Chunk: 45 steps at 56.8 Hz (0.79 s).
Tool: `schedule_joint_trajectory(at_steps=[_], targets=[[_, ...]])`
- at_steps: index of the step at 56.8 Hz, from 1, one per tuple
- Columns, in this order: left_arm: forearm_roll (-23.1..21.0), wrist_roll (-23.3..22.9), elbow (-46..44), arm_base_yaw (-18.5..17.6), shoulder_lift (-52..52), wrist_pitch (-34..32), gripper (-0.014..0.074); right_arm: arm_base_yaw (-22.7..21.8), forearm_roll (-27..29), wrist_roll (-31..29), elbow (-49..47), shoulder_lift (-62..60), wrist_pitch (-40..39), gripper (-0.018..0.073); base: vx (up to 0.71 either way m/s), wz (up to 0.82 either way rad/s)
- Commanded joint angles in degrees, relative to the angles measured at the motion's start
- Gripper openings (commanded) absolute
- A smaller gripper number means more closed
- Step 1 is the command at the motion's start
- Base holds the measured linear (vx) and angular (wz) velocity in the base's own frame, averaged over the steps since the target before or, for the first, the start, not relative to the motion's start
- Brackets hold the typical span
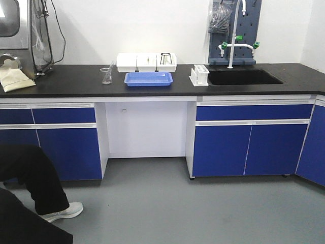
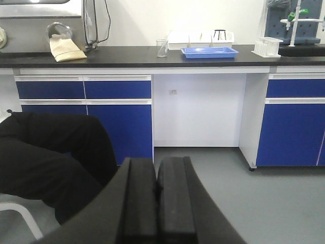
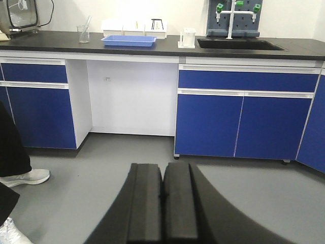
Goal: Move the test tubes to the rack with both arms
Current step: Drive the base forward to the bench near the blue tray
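Plainly our black left gripper (image 2: 157,203) and right gripper (image 3: 163,203) are closed, empty. We judge the small white plastic rack (image 3: 187,38), far ahead and above, nearer the right jaws.

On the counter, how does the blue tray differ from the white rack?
The blue tray is low, flat and wide; the white rack is a taller, narrower block. The tray sits above the open knee gap; the rack stands to its right, beside the sink. Both rest on the black counter.
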Motion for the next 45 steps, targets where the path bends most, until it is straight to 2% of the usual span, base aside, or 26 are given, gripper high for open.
schedule_joint_trajectory(at_steps=[1, 45], targets=[[-0.6, -0.1, -1.5, -0.2, 0.9, -4.5, -0.0004, -0.1, -0.2, -0.1, 0.8, -0.7, -4.5, -0.0009, 0.00, 0.00], [-0.6, -0.1, -1.5, -0.2, 0.9, -4.5, -0.0004, -0.1, -0.2, -0.1, 0.8, -0.7, -4.5, -0.0009, 0.01, -0.01]])
